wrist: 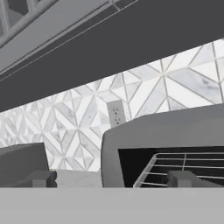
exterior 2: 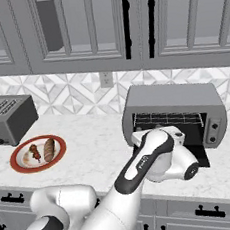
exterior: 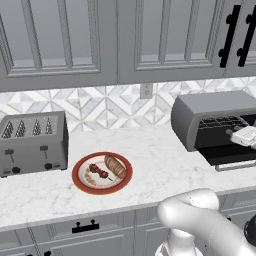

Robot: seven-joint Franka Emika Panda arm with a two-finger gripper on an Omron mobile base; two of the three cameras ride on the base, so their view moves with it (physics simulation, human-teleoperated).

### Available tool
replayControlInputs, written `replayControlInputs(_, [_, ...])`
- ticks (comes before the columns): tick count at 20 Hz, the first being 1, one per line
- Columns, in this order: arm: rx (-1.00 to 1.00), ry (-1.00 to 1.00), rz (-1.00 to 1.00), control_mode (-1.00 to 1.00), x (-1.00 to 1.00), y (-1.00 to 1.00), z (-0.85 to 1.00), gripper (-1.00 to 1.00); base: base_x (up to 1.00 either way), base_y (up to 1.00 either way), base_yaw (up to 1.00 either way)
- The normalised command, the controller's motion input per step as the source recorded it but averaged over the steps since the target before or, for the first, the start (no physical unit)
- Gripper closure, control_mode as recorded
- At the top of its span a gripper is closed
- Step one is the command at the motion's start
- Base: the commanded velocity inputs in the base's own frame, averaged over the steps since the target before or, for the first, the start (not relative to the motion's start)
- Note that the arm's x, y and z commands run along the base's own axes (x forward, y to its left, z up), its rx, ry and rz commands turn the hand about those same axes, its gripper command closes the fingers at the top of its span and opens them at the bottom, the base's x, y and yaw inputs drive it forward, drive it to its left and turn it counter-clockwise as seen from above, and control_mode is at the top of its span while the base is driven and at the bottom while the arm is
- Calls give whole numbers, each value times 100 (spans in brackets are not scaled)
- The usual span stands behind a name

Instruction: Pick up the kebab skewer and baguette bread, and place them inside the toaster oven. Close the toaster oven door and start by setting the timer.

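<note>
A: Quick status, where's the food?

B: I see the kebab skewer (exterior: 99,172) and the baguette bread (exterior: 115,166) side by side on the red-rimmed plate (exterior: 76,175), both untouched. In my left base view the loaf lies to the right of the skewer. The plate sits on the marble counter (exterior: 155,160), just in front of the slotted toaster (exterior: 32,142).

A: And the toaster oven?

B: The toaster oven (exterior 2: 173,112) stands further along the counter, well apart from the plate, against the tiled wall. Its toaster oven door (exterior: 235,161) is folded down flat in front, and the wire rack (wrist: 183,168) shows in the dark cavity. I see nothing on the rack.

A: Gripper?

B: The gripper (wrist: 112,178) has its jaws spread wide and nothing between them. My hand view looks past the two fingertips (wrist: 41,178) at the oven's left corner and the rack, with the wall outlet (wrist: 116,113) above and the toaster's edge off to the left. In the right base view the arm (exterior 2: 142,164) bends across the front of the oven opening, with the hand low over the dropped door. In the left base view the white hand (exterior: 244,136) shows at the oven mouth, near the frame edge.

A: Touching the door?

B: I can't tell; the wrist covers that spot.
</note>
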Motion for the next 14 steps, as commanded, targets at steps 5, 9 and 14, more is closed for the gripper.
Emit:
replayControlInputs(5, [-11, 0, 0, -100, 35, -1, -16, -100, 0, 0, 0])
replayControlInputs(9, [-10, -1, 1, -100, 34, -19, -10, -100, 0, 0, 0])
replayControlInputs(14, [-1, 0, 0, -100, 25, -1, -26, -100, 0, 0, 0])
